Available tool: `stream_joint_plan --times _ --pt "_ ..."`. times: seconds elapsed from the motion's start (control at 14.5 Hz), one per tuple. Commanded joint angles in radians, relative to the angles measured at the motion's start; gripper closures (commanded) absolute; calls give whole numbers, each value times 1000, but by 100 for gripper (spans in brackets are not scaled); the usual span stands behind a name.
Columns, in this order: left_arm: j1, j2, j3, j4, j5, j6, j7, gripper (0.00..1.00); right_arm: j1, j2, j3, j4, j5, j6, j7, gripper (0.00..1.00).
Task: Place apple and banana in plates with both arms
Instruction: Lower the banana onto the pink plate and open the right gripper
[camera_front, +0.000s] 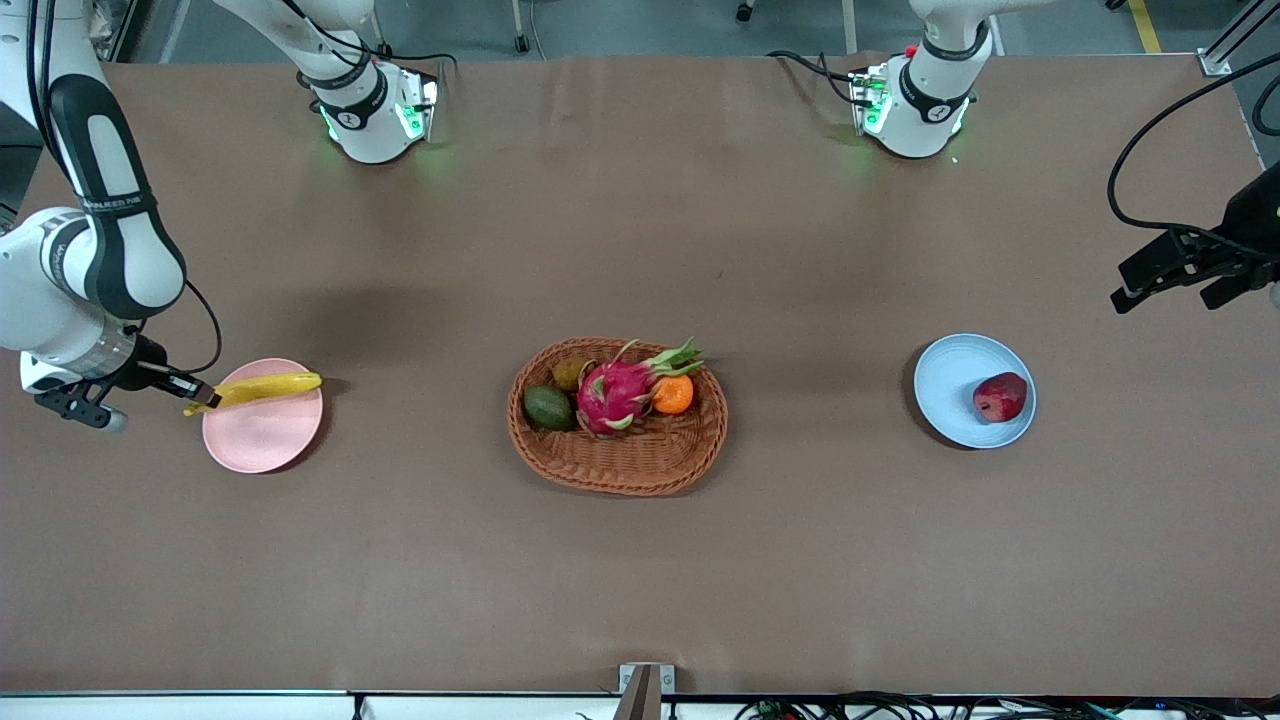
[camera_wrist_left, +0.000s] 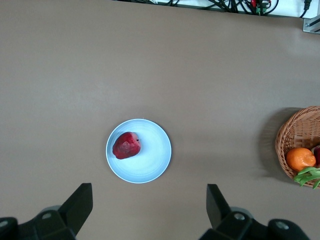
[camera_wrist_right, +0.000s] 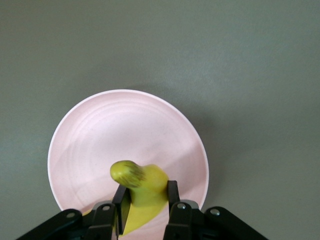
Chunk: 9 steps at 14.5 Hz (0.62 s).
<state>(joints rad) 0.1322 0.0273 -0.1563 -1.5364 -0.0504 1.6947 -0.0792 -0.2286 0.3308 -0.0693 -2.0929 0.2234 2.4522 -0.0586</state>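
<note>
Table (camera_front: 640, 250): matt brown covering, paper-like, faint creases. Basket (camera_front: 620, 462) mid-table: woven wicker, rough, tan-brown. In it: dragon fruit (camera_front: 615, 392) waxy magenta with leafy scales, orange (camera_front: 673, 394) slightly shiny and pitted, avocado (camera_front: 548, 407) dull dark green. Blue plate (camera_front: 950, 385) toward the left arm's end from the basket: smooth, satin, faint concentric ridges; apple (camera_front: 1000, 397) on it dark red, lumpy skin, mild sheen. Pink plate (camera_wrist_right: 100, 145) toward the right arm's end from the basket: same smooth satin finish. Banana (camera_wrist_right: 140, 187) smooth matt yellow peel, dark streaked tip. Arms (camera_front: 110, 230): glossy white plastic shells, black bands. Grippers (camera_wrist_left: 150, 205) matt black.
</note>
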Motion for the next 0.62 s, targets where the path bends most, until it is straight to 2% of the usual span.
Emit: stream_joint_plan --times 0.0,0.14,0.21,0.28,0.34,0.41,0.55 --pt "-29 10 26 32 21 -27 15 0 -32 23 22 -15 102 20 -36 99" --pt "-75 10 75 32 20 -27 15 0 -46 57 22 -12 145 63 -93 98" --pt "-104 10 105 32 21 -27 15 0 -48 69 22 -7 171 65 -114 94" --pt "-127 10 128 32 21 -27 15 0 -48 77 20 8 194 65 -127 76" --pt "-146 10 147 32 21 -27 15 0 -48 80 20 14 201 64 -130 41" --pt "-151 10 150 32 20 -27 15 0 -46 80 22 22 205 64 -129 0" --pt "-151 6 150 32 20 -27 15 0 -46 79 20 45 206 51 -136 0"
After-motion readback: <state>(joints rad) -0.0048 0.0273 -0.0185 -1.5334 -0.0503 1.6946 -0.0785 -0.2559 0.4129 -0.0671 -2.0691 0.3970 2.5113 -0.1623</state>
